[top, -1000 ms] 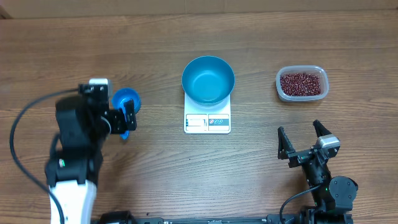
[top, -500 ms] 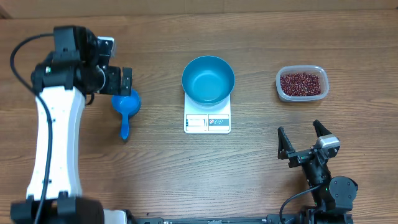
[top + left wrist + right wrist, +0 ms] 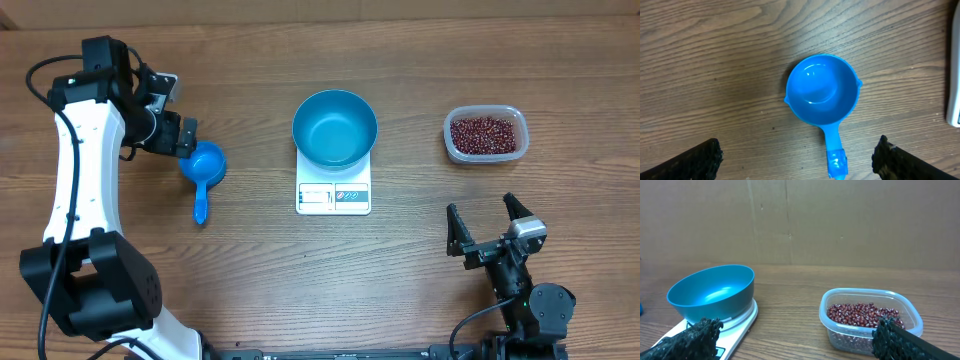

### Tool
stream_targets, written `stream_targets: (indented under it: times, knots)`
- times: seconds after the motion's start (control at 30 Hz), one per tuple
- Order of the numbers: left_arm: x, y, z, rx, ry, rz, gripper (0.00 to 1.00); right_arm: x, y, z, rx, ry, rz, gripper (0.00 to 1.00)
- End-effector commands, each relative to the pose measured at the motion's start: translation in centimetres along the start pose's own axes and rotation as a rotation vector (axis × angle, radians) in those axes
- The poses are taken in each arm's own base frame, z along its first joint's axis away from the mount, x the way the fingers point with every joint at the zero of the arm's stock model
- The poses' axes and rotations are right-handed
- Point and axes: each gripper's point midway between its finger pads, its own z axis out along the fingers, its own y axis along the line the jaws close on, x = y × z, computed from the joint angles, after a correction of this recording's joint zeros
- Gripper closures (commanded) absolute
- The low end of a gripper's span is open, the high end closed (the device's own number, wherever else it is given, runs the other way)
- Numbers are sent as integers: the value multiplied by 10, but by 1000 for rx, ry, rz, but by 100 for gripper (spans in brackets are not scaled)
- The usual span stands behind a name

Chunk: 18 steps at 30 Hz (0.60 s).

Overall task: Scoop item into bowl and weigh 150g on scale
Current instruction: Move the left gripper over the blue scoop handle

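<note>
The left gripper (image 3: 178,136), jaws spread and empty, is pictured above a blue scoop (image 3: 203,166) lying on the table (image 3: 260,285). The right gripper (image 3: 482,214), likewise released, is held apart from the beans (image 3: 486,132), heaped in a clear tub (image 3: 451,143). The bowl (image 3: 335,126) is seated on the scale (image 3: 333,198).

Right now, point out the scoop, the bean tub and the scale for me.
scoop (image 3: 822,90), left wrist view, inside of its cup.
bean tub (image 3: 823,311), right wrist view, left rim.
scale (image 3: 333,197), overhead view, bare front panel.
</note>
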Motion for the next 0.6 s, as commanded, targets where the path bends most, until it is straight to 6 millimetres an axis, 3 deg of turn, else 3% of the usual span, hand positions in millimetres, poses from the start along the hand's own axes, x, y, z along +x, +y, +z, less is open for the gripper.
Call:
stream_targets:
  times: [0.0, 0.57]
  knots:
    - [-7, 4, 8, -3, 1, 50, 1, 2, 1, 0, -4, -4, -10, 0]
    - [-12, 7, 22, -5, -6, 50, 1, 2, 1, 0, -4, -4, -10, 0]
